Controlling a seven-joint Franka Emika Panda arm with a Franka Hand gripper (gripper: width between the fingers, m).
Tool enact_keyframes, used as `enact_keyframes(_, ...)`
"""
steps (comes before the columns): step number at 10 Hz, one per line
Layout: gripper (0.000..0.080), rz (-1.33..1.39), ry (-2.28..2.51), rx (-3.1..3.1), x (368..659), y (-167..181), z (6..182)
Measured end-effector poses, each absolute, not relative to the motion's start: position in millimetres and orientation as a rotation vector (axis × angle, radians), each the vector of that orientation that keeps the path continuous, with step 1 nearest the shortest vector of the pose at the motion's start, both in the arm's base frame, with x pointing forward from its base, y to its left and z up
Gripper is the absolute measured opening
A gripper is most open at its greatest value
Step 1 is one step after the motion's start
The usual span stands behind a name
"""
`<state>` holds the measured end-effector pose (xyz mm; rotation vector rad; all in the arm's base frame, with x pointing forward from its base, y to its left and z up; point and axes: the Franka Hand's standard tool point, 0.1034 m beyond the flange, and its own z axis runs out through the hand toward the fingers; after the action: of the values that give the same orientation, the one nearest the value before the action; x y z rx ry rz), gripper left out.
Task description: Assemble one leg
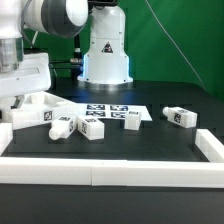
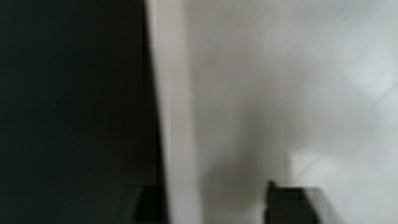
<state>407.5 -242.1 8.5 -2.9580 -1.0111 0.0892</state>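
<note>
Several white legs with black-and-white tags lie on the dark table: one beside the large white panel, one right of it, one on the marker board's edge, and one far to the exterior view's right. My gripper hangs low at the exterior view's left, over the panel. In the wrist view the gripper is open, with its dark fingertips apart. A blurred white surface fills the space behind and between them. No leg is in the wrist view.
The marker board lies flat in the middle. A raised white rim runs along the front and up the exterior view's right side. The robot base stands behind.
</note>
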Motion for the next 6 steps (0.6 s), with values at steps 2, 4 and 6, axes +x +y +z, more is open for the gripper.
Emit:
enact_keyframes(2,0.0102,0.089,-1.011,-2.958,407,-242,8.5)
enact_keyframes(4,0.0053,0.089,-0.962,-2.974,409,-234,10.4)
enact_keyframes(6,0.0053,0.108,-0.833,-2.979,417,-204,33.8)
